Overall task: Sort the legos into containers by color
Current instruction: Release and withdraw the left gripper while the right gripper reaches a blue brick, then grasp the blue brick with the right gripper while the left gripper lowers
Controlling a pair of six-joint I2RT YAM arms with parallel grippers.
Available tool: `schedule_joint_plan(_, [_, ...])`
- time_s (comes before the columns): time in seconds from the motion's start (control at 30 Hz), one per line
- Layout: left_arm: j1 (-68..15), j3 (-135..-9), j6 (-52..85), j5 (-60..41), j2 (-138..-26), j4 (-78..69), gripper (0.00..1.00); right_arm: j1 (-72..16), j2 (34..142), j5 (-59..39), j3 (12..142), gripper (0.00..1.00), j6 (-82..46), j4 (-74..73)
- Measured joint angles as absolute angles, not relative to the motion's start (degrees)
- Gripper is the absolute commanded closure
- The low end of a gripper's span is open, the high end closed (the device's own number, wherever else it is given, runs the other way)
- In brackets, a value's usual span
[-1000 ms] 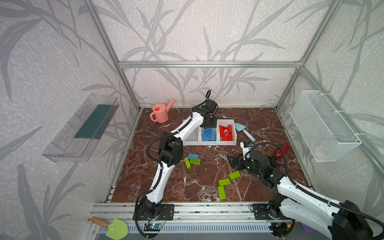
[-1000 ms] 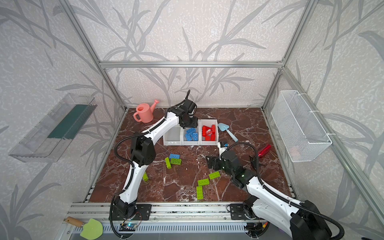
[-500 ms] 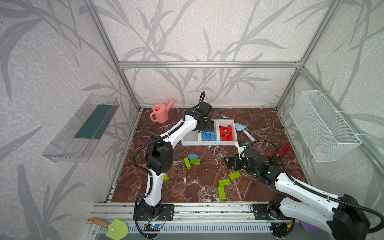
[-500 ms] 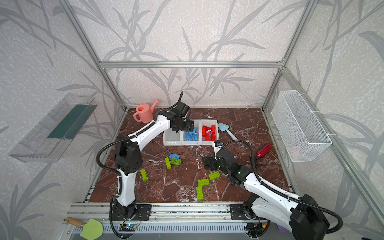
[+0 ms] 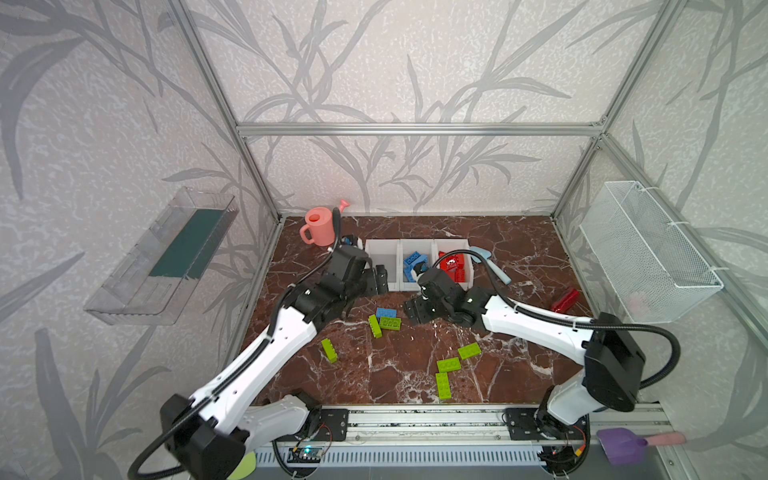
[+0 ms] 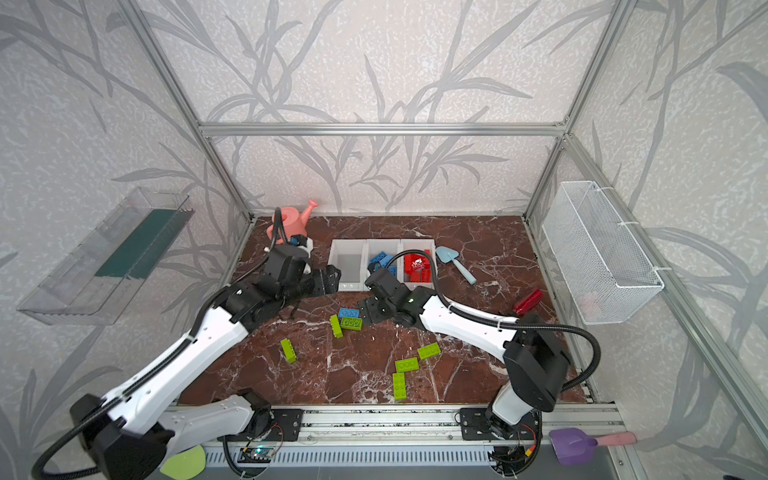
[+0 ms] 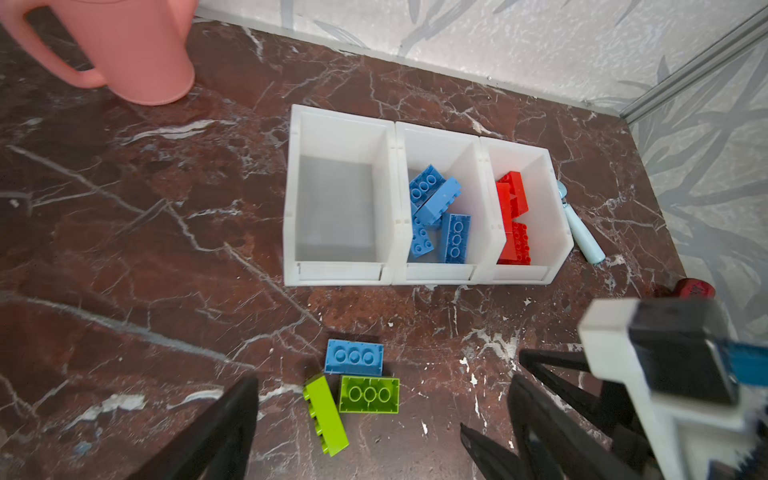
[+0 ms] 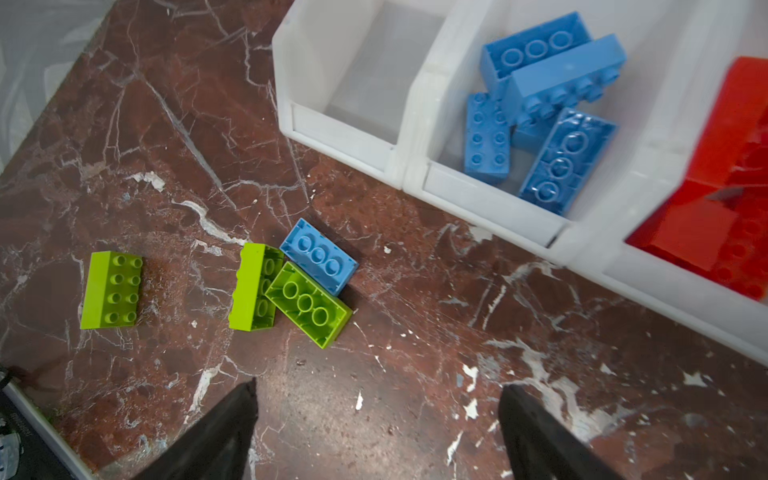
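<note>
Three joined white containers [image 5: 376,249] stand at the back. The left one [image 7: 332,208] is empty, the middle one holds blue legos [image 7: 436,203], and the right one holds red legos [image 7: 513,224]. On the floor before them a blue lego [image 5: 385,313] touches two green legos [image 5: 390,323]. More green ones lie to the left [image 5: 328,350] and at the front [image 5: 449,365]. My left gripper [image 5: 378,280] hovers open and empty by the left container's front. My right gripper [image 5: 415,309] stands open and empty just right of the blue lego [image 8: 319,255].
A pink watering can [image 5: 320,226] stands at the back left. A light-blue scoop [image 5: 492,264] lies right of the containers, and a shiny red object [image 5: 564,300] farther right. A wire basket [image 5: 648,257] and a clear tray [image 5: 166,253] hang on the side walls.
My left gripper has drawn back from above the containers to their front left and has opened wider. My right gripper has slid left toward the blue and green legos.
</note>
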State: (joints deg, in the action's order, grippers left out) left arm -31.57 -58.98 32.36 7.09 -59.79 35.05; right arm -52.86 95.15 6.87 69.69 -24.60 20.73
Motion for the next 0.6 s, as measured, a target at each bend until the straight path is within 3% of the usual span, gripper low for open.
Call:
schedule_joint_plan(0.23, [-31.6, -51.3, 32.4, 10.2, -43.3, 39.6, 0.07, -55.2, 104.8, 9.6, 75.3, 0.00, -29.2, 21.0])
schedule_joint_plan(0.6, [-31.6, -51.2, 29.4, 12.9, -34.6, 47.0, 0.07, -57.5, 117.8, 18.5, 89.4, 0.01, -46.1, 26.9])
